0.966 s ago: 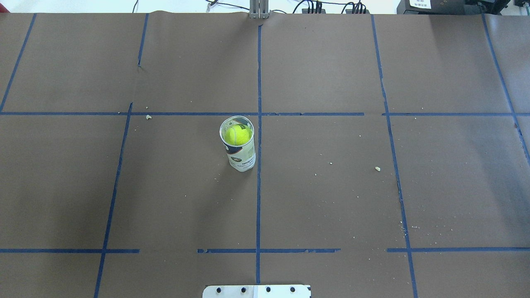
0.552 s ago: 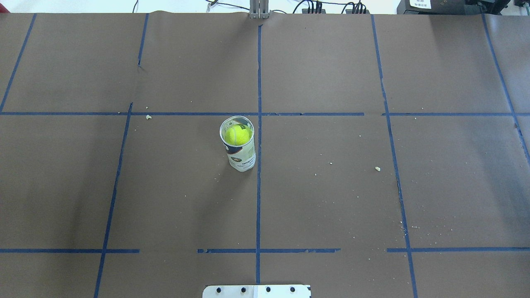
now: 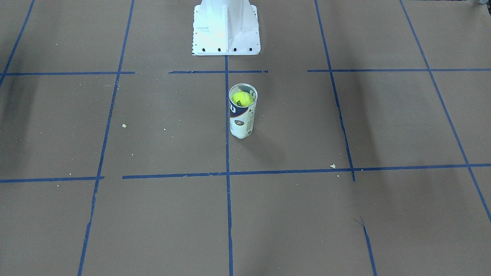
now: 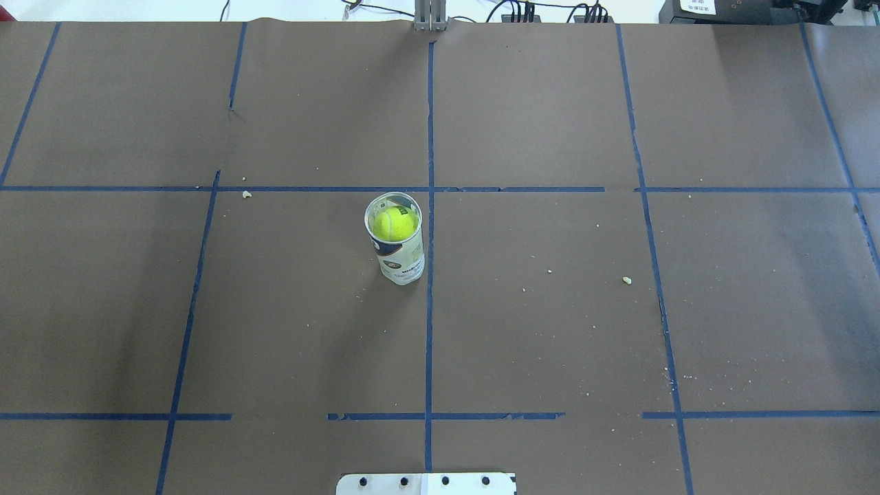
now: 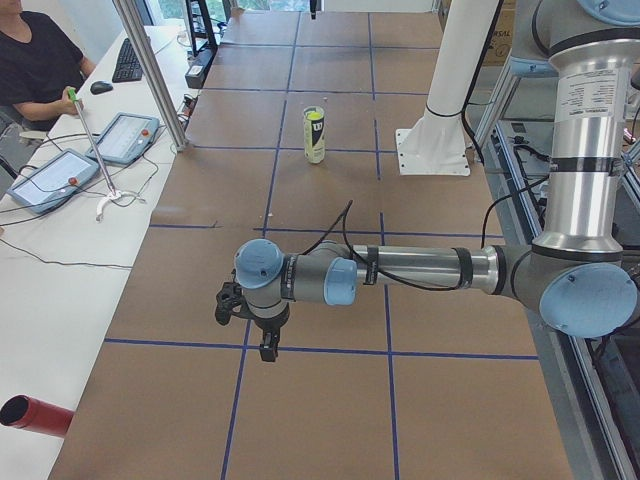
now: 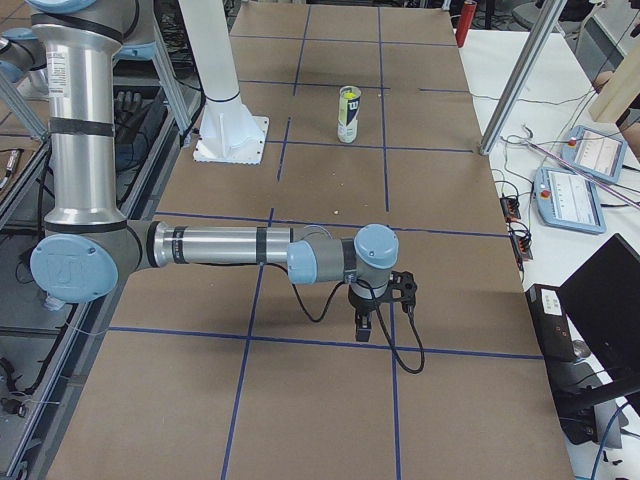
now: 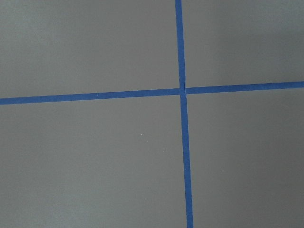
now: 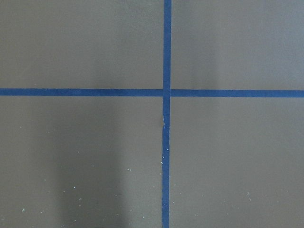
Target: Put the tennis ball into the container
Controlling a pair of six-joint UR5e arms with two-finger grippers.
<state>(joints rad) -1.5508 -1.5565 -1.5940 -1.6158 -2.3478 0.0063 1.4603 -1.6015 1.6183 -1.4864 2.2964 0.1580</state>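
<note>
The tennis ball (image 4: 394, 223) (image 3: 243, 99) sits inside the open top of the container (image 4: 401, 265) (image 3: 241, 125), a clear tube with a white and navy label that stands upright near the table's centre line. The container (image 5: 315, 138) (image 6: 348, 118) also shows far off in both side views. My left gripper (image 5: 256, 340) hangs low over the table end, far from the tube. My right gripper (image 6: 366, 322) does the same at the opposite end. Both show only in the side views, so I cannot tell whether they are open or shut. The wrist views show only brown paper and blue tape.
The white robot base (image 3: 226, 28) (image 4: 426, 484) stands behind the tube. Small crumbs (image 4: 626, 280) dot the brown paper. Beside the table's left end are a metal post (image 5: 150, 70), tablets (image 5: 50, 180), a red cylinder (image 5: 35, 415) and a seated person (image 5: 40, 60).
</note>
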